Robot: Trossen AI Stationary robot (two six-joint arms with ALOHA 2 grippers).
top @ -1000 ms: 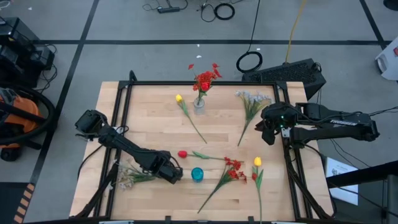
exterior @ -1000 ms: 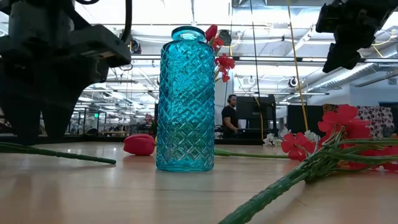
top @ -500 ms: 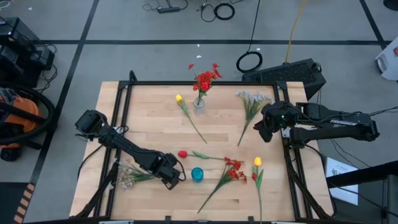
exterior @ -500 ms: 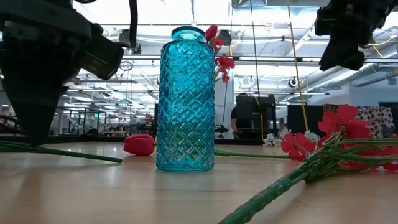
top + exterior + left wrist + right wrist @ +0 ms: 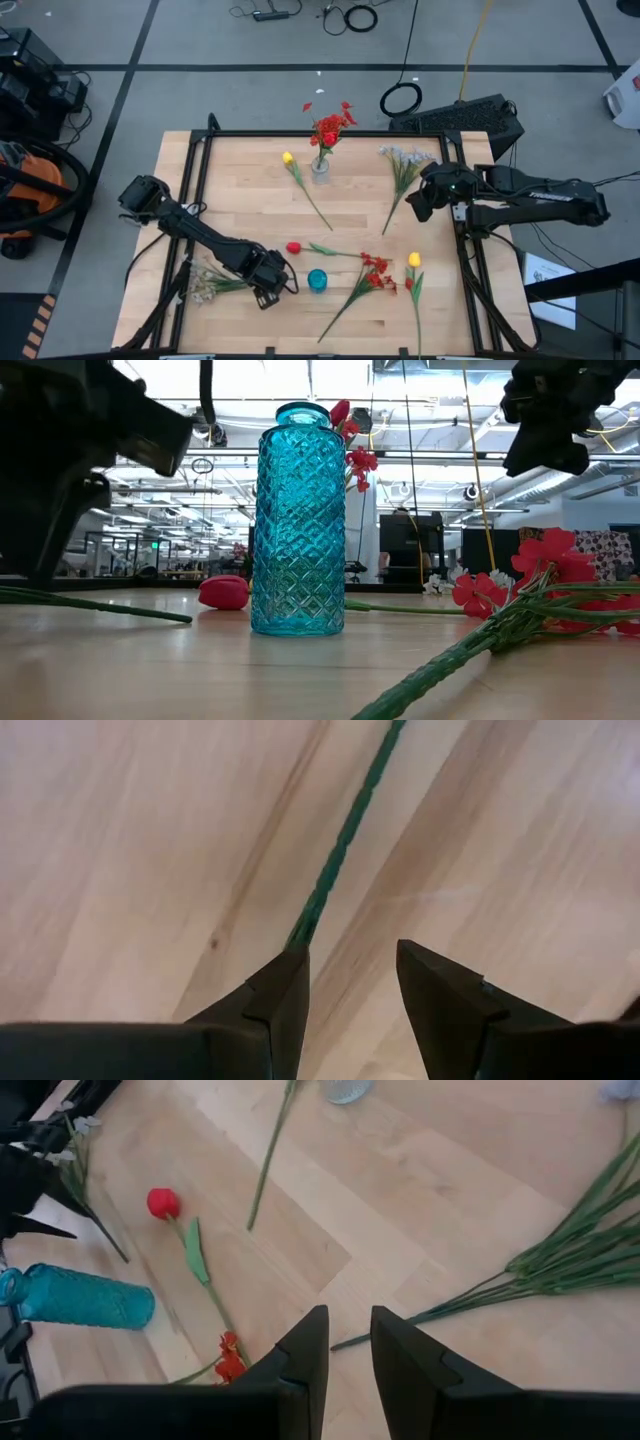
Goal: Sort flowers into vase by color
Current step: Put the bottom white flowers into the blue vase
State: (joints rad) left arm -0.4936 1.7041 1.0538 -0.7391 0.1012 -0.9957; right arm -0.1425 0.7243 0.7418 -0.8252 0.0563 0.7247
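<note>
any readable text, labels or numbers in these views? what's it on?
None can be read.
White sheet on the floor to the right of the table: printed marks, too small to read.
Blue vase: only an embossed diamond pattern, no label.
Green-lit sign in the room behind: too small to read.
Both arms and the wooden table: no visible markings.

No legible writing anywhere on the sorting table

No word, label, brand mark or number can be read on the wooden table, the blue vase or either arm (the white sheet on the floor at about 4 o'clock from the table carries marks too small to make out).
</note>
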